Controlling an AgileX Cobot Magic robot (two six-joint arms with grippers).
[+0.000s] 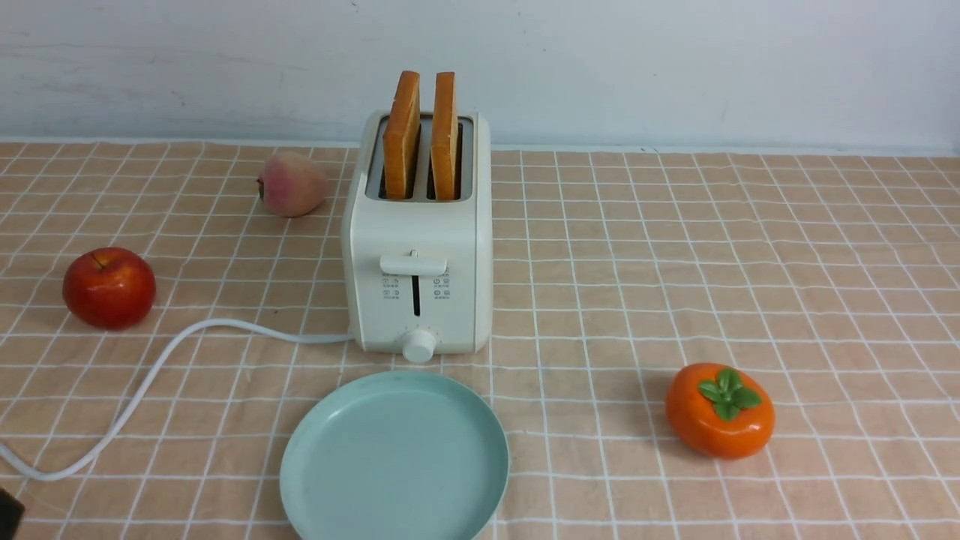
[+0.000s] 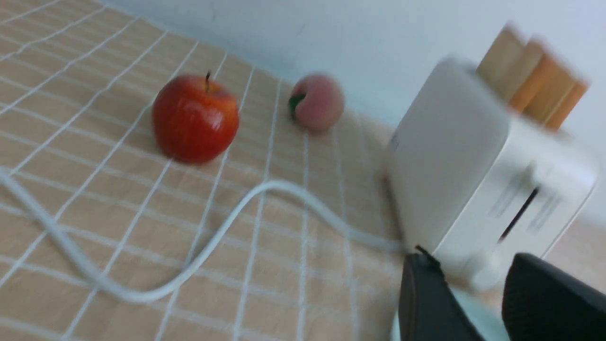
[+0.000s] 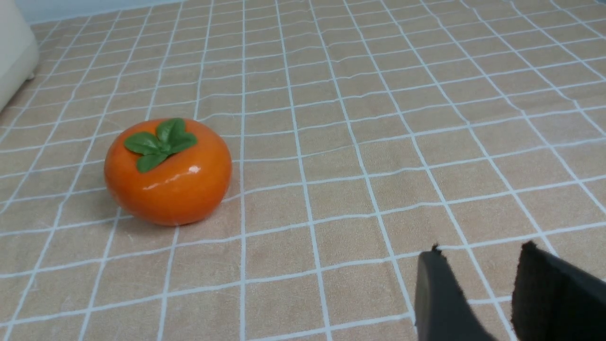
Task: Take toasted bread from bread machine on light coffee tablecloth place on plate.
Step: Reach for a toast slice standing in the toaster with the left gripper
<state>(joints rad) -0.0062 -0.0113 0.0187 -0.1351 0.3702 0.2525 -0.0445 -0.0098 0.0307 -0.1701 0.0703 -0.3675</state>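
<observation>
Both left fingers (image 2: 426, 303) and right fingers (image 3: 440, 293) are spread, empty; next, pinch a toast slice (image 1: 403, 135) from the mid-frame toaster (image 1: 417, 255).

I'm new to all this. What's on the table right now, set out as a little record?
toast: two slices of toasted bread upright in the slots of the bread machine
plate: empty, in front of the bread machine
fruit: apple and peach left, persimmon right
left gripper: open, holding nothing
right gripper: open, holding nothing
</observation>
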